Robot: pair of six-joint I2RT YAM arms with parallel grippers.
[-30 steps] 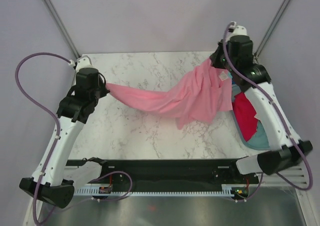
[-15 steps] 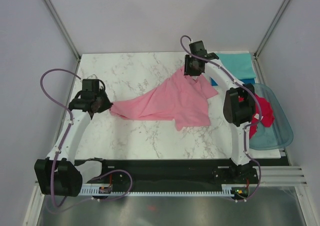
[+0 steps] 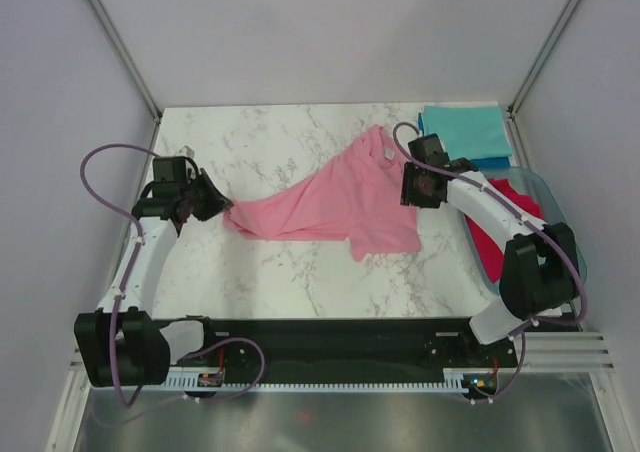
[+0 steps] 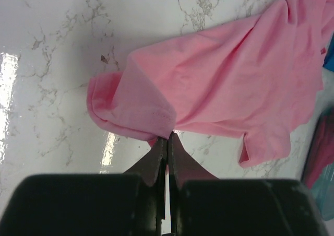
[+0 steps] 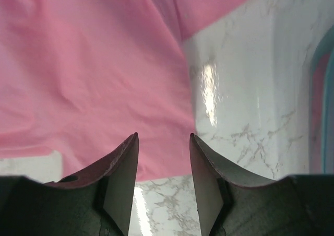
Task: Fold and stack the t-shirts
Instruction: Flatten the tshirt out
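Note:
A light pink t-shirt (image 3: 340,200) lies spread and crumpled across the middle of the marble table (image 3: 270,142). My left gripper (image 3: 222,210) is shut on its bunched left end, and the left wrist view shows the cloth (image 4: 224,84) pinched at the closed tips (image 4: 167,137). At the shirt's right edge my right gripper (image 3: 409,190) stands open; its wrist view shows pink cloth (image 5: 94,74) below the spread fingers (image 5: 164,137), with nothing between them. A crimson red t-shirt (image 3: 484,244) lies in the tub. A folded teal t-shirt (image 3: 462,127) sits on a blue one (image 3: 492,161) at the back right.
The clear bluish plastic tub (image 3: 556,204) stands at the table's right edge, partly hidden by my right arm. Bare marble shows at the back left and along the front. Grey walls with metal posts close in the back corners.
My right gripper has opened and let the pink shirt go, then swung from the back corner down to the shirt's right edge. The shirt has dropped flat. My left gripper sank lower, still gripping.

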